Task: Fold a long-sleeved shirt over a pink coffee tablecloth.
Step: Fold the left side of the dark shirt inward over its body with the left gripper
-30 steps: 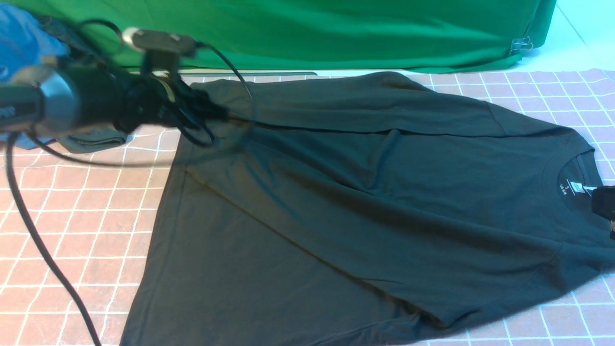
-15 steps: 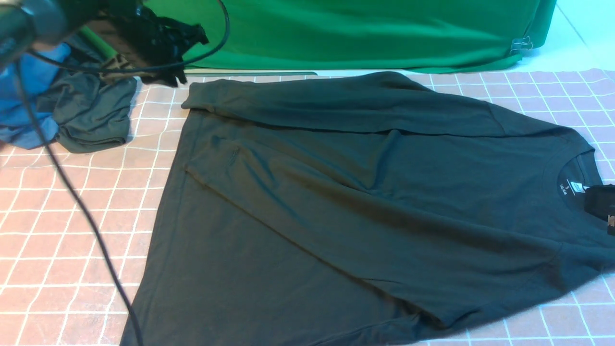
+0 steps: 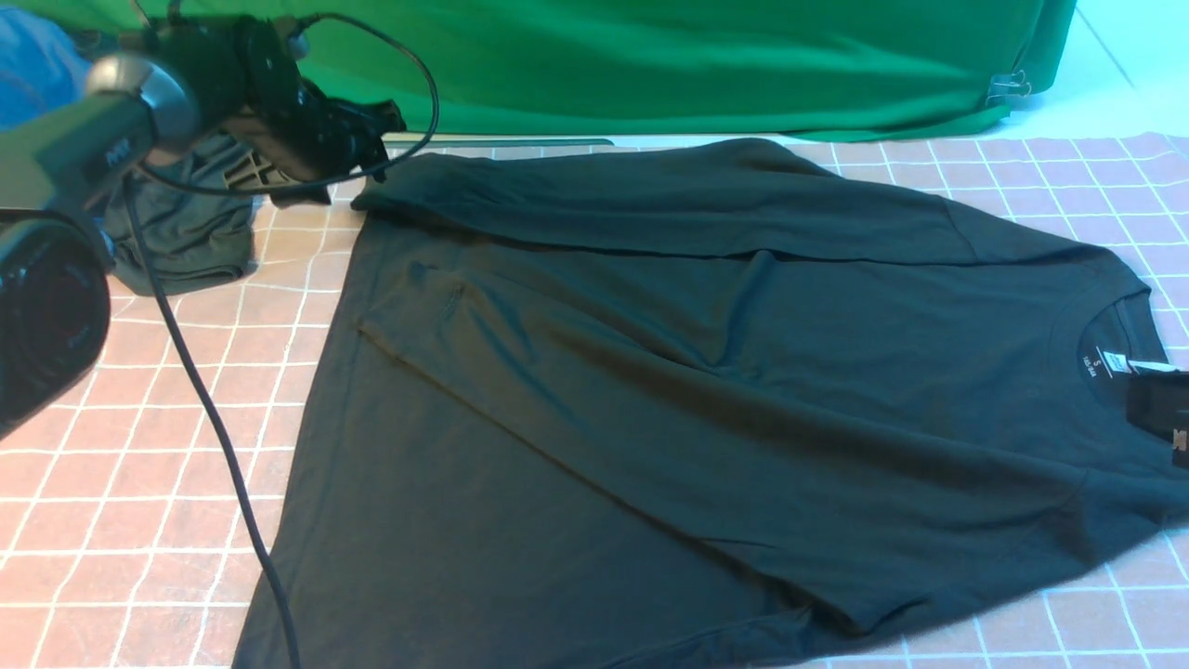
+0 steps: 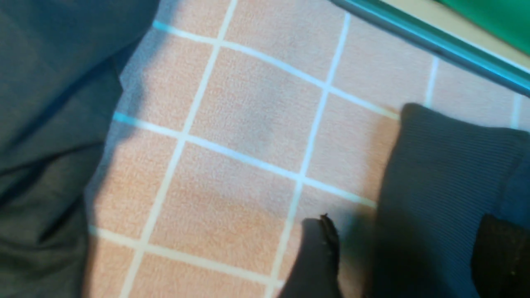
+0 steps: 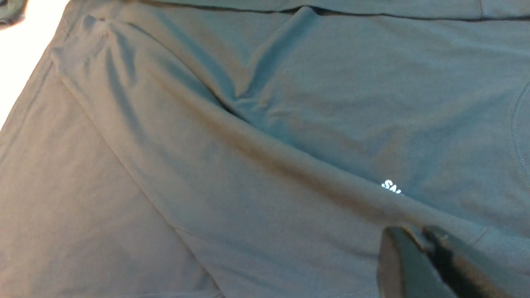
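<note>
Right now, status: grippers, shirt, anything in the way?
Left gripper open at sleeve cuff; right gripper shut near collar. Shirt flat, sleeves folded in. Bunched garment at left.

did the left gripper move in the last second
Yes: the left gripper shifted back by the far sleeve of the long-sleeved shirt, staying near its cuff end.

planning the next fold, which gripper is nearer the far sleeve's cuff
Left. The left gripper is right at the cuff; the right gripper is across the shirt, by the collar.
</note>
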You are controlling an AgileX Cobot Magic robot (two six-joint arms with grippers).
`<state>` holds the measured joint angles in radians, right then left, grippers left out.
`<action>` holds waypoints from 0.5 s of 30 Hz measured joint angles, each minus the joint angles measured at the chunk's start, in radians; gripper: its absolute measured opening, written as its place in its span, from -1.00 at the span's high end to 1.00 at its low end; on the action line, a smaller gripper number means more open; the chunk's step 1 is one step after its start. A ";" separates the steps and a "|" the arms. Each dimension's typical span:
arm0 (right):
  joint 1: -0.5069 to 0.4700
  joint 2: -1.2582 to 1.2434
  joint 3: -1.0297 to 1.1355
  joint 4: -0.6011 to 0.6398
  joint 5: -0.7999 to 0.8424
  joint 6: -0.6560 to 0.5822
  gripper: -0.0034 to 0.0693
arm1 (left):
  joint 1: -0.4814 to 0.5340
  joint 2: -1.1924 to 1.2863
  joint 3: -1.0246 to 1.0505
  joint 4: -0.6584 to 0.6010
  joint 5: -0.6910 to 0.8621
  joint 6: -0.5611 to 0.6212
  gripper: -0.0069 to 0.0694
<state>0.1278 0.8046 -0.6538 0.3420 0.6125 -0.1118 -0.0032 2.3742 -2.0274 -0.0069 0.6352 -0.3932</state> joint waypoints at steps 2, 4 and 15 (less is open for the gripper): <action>0.000 0.000 0.001 0.000 0.001 0.000 0.65 | 0.000 0.011 0.000 -0.002 -0.014 -0.006 -0.54; 0.000 0.000 0.001 0.000 0.002 -0.001 0.64 | 0.000 0.021 0.000 -0.008 -0.035 -0.010 -0.54; 0.000 0.000 0.001 0.000 0.003 -0.005 0.61 | -0.003 0.031 0.000 -0.023 -0.030 -0.009 0.46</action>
<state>0.1278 0.8046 -0.6528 0.3420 0.6155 -0.1170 -0.0063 2.4056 -2.0274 -0.0297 0.6049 -0.4025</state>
